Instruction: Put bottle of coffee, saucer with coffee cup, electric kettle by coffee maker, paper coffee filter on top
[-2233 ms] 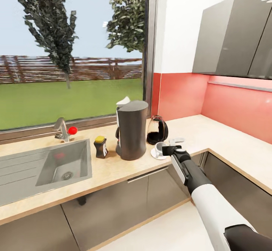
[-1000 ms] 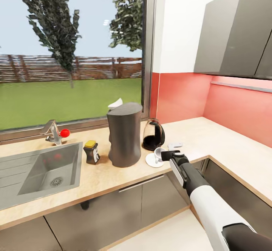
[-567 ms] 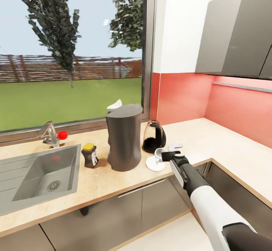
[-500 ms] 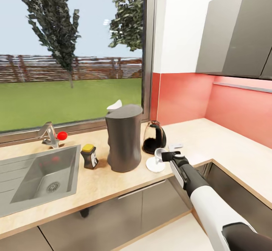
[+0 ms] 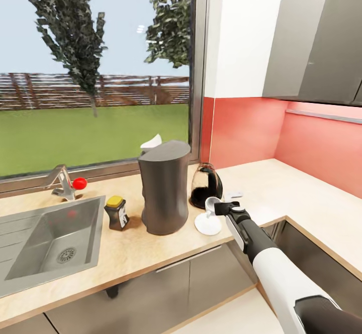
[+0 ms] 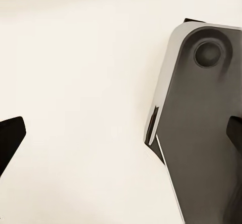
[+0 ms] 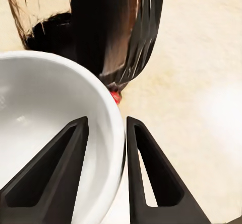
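Observation:
The dark grey coffee maker stands on the beige kitchen countertop, and a white paper coffee filter pokes up at its top. To its left is the squat bottle of coffee with a yellow lid. To its right is the electric kettle. In front of the kettle lies the white saucer. My right gripper is shut on the wall of the coffee cup, held tilted just over the saucer. My left gripper is open over pale floor.
A steel sink and a tap with a red knob are at the left. A small grey object lies on the counter right of the kettle. Grey wall cabinets hang over the corner. The window is behind.
The whole view has drifted, so the camera has moved. The right gripper keeps its hold on the cup, which has gone from sitting on the saucer to slightly raised and tilted over it.

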Tool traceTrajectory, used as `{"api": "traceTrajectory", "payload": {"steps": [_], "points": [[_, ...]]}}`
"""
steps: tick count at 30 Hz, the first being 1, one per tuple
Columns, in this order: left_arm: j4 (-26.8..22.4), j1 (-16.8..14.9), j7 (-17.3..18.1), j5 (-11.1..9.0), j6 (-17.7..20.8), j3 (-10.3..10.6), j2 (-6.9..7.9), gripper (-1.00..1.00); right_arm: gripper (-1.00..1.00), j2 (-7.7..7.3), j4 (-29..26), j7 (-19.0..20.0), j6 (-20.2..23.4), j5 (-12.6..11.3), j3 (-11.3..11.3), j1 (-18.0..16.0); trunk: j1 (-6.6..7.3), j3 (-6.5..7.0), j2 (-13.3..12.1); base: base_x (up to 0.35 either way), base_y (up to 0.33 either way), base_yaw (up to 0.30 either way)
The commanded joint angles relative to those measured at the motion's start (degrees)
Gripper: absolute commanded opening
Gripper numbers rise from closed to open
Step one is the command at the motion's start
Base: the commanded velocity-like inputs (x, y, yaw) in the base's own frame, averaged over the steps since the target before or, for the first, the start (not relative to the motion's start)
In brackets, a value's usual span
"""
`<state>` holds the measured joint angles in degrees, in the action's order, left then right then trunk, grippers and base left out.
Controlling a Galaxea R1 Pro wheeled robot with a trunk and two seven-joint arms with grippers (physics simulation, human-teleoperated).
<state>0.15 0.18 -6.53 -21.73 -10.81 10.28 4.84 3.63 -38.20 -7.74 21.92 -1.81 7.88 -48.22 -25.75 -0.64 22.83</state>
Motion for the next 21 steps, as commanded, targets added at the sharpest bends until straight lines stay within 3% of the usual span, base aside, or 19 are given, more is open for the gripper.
{"api": "traceTrajectory", "payload": {"steps": [1,9,14,21], "points": [[0.0,-0.01,-0.15,-0.36,-0.15,0.51,-0.01,1.0,-1.0,-0.03,-0.06,-0.35,0.31,-0.23,0.23,-0.03,-0.03,-0.07,0.09,0.042,0.0,0.0],[-0.17,-0.01,-0.09,-0.28,0.21,0.52,-0.1,1.0,-1.0,-0.01,0.26,-0.43,0.31,-0.2,0.2,-0.03,-0.03,-0.07,0.09,0.008,0.0,0.0],[-0.07,-0.01,-0.06,0.15,0.18,0.53,-0.09,1.0,-1.0,-0.03,6.07,-0.43,-0.29,-0.29,0.2,-0.03,-0.03,-0.07,0.09,0.0,0.0,0.0],[0.02,-0.01,-0.06,0.11,0.25,0.53,-0.05,1.0,-1.0,-0.03,6.72,-0.43,-1.0,-0.32,0.2,-0.03,-0.03,-0.07,0.09,0.0,0.0,0.0]]}}
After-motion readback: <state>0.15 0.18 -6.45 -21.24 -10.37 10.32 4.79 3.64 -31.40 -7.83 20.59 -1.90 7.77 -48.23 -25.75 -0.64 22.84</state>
